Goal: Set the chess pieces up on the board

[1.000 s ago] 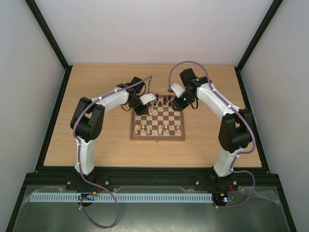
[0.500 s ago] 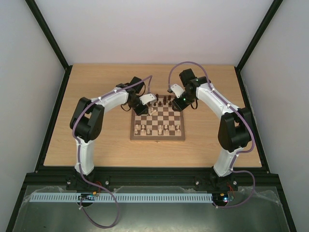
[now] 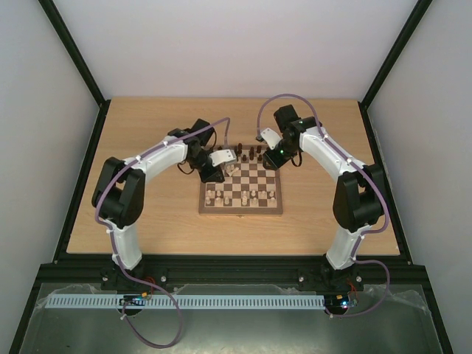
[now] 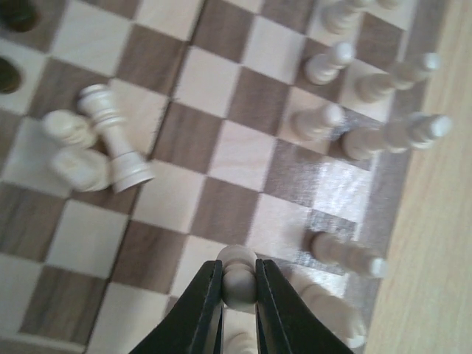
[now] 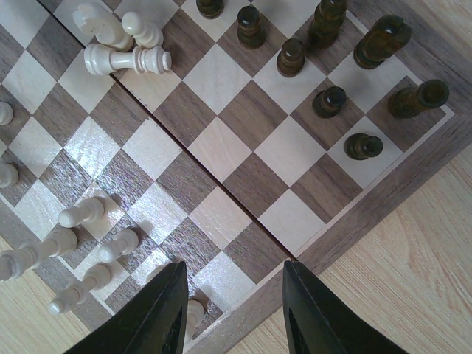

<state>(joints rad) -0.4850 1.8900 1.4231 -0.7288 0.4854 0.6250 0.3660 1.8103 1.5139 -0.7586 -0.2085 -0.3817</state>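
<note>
The board (image 3: 240,212) lies mid-table between both arms. My left gripper (image 4: 239,284) is shut on a cream pawn (image 4: 238,259), seen from above over the board's left part in the top view (image 3: 223,159). Other cream chess pieces (image 4: 383,136) stand along the board's near edge, and three lie tipped together (image 4: 110,151). My right gripper (image 5: 232,310) hangs open over the board's right border with nothing between its fingers. Dark chess pieces (image 5: 332,99) stand in the far rows. The fallen cream pieces (image 5: 125,57) also show in the right wrist view.
Light wooden tabletop (image 3: 147,214) surrounds the board, with black frame rails (image 3: 81,184) at its sides. Both arms reach in over the board's far corners, the right arm (image 3: 332,155) arching from the right.
The left gripper has closed on the cream pawn and drawn slightly back to the left, its elbow swinging outward. The right arm has not moved.
</note>
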